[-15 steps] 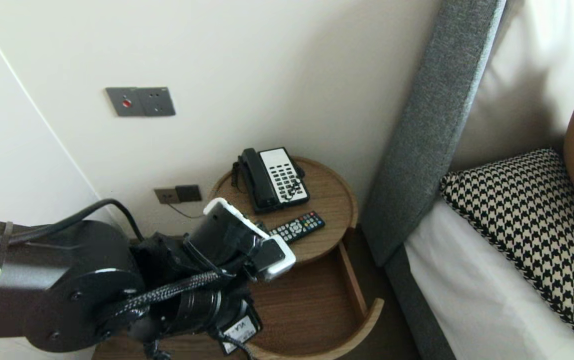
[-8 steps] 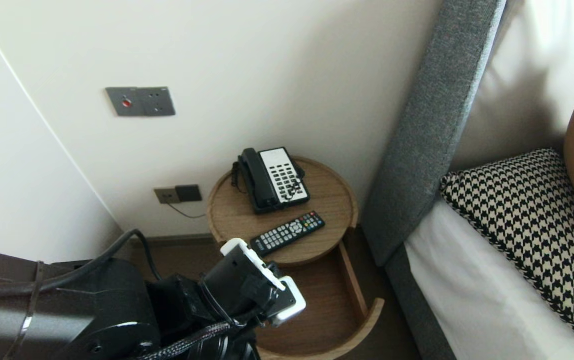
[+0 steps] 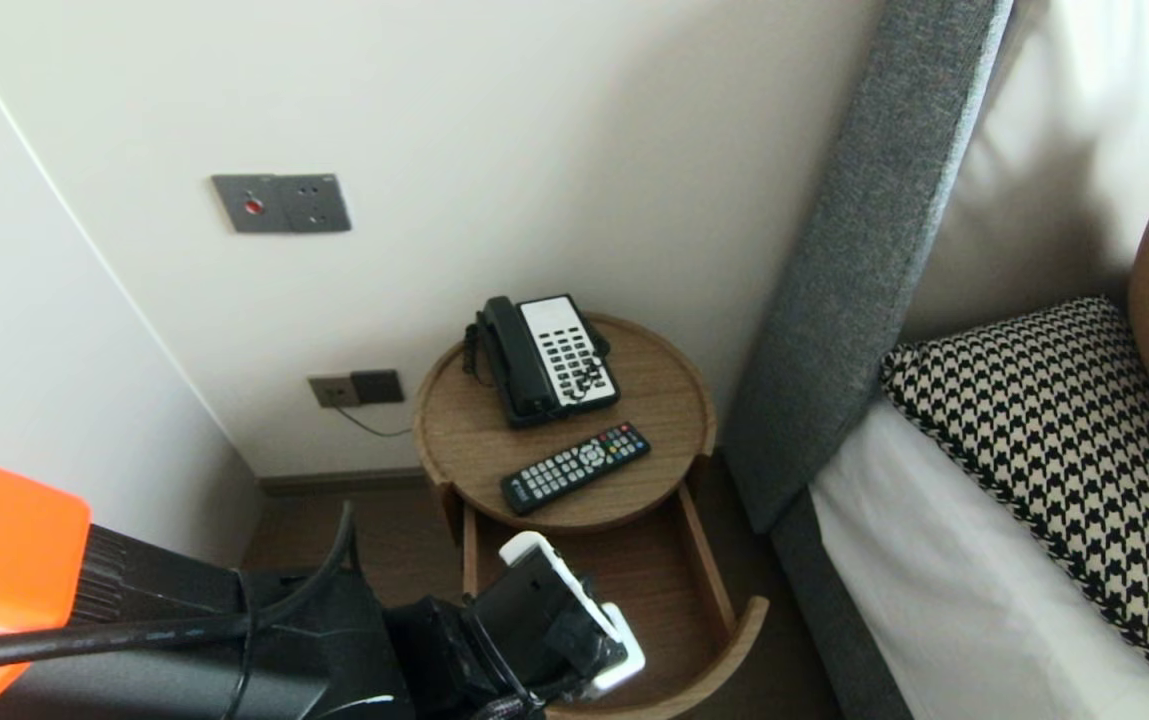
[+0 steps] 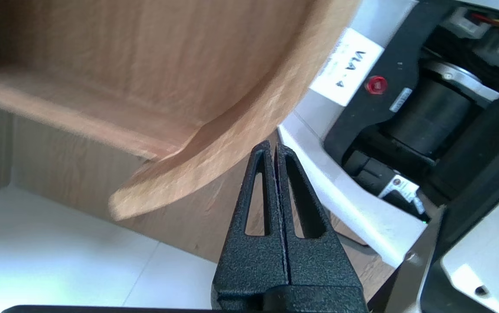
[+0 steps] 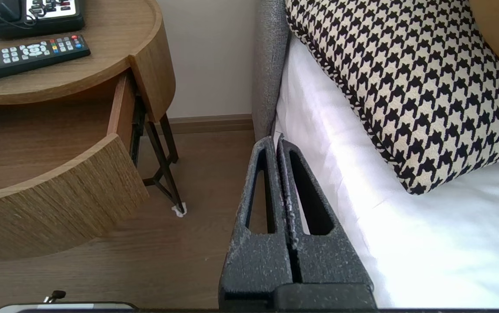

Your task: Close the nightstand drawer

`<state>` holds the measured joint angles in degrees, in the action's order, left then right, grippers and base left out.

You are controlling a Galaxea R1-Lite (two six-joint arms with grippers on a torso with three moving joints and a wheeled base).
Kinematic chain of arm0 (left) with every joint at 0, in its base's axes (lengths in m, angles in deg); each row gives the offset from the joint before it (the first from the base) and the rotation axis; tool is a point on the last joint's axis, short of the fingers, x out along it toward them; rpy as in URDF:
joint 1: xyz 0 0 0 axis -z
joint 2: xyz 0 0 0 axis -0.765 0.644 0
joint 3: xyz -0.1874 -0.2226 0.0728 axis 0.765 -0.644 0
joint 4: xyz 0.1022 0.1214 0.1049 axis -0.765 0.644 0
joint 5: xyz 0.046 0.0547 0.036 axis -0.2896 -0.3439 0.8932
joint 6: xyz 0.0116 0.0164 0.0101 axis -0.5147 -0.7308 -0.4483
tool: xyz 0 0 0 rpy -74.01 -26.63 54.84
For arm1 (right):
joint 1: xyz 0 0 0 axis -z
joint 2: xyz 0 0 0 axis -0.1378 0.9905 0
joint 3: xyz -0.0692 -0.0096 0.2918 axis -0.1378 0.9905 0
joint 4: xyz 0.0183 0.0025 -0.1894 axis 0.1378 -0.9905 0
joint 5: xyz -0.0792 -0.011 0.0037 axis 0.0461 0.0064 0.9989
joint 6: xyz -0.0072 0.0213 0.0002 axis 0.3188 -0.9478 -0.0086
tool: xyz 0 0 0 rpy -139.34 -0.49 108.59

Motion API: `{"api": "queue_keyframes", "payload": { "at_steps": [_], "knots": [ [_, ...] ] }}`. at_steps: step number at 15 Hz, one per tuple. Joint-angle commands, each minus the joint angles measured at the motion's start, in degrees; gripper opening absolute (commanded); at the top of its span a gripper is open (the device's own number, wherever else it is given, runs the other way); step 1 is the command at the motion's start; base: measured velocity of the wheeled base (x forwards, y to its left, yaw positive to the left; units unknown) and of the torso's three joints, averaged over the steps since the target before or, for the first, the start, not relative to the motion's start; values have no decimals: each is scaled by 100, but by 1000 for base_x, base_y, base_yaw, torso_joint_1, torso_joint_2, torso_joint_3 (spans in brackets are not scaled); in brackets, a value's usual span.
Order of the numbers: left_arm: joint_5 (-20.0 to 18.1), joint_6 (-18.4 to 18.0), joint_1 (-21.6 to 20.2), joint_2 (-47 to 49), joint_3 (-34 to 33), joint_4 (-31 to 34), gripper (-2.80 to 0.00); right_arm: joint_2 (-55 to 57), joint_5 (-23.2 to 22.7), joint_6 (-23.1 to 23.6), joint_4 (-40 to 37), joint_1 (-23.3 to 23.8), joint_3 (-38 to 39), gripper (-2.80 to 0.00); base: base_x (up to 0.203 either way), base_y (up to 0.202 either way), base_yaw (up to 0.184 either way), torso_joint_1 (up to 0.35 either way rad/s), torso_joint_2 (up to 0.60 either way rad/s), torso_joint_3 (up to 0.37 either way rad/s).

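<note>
Bedside corner, round desk (image 3: 459,435) at frame centre carrying phone (image 3: 546,358) and remote (image 3: 575,467), drawer (image 3: 739,625) open at lower centre, left pincer (image 4: 274,148) closed empty beside its curved front, right pincer (image 5: 275,141) closed near bed (image 5: 405,226)

You have the round table (image 3: 464,430) standing against the wall, with the bed (image 3: 934,580) to its right. On the tabletop, the telephone (image 3: 546,358) sits at the back edge. The remote (image 3: 576,467) lies crosswise before it, near the front edge. Beneath that front edge the drawer (image 3: 654,590) stands pulled out toward you. Your left gripper (image 4: 274,148) is at the drawer's front left corner, just beside its curved front wall. Your right gripper (image 5: 275,141) hangs between the table and the bed's side. A pillow (image 3: 1054,450) lies on the bed against the headboard (image 3: 854,260). Behind the table's left edge, a socket (image 3: 356,388) sits on the wall.
</note>
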<state>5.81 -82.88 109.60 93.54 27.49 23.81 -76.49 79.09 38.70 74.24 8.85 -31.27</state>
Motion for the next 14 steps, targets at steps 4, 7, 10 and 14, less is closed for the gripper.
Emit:
{"api": "queue_keyframes", "payload": {
  "at_steps": [4,7,10,14],
  "knots": [
    [-2,-8,151,188,14,-28,-280,4,-4,4,1,4,0,-280,0,0,0,0,0,0],
    [-7,1,286,307,11,-59,-280,4,-4,4,1,2,0,-280,0,0,0,0,0,0],
    [-89,1,314,488,29,-99,-280,4,-4,4,1,4,0,-280,0,0,0,0,0,0],
    [-90,1,314,659,89,-174,-280,4,-4,4,1,4,0,-280,0,0,0,0,0,0]
  ]
}}
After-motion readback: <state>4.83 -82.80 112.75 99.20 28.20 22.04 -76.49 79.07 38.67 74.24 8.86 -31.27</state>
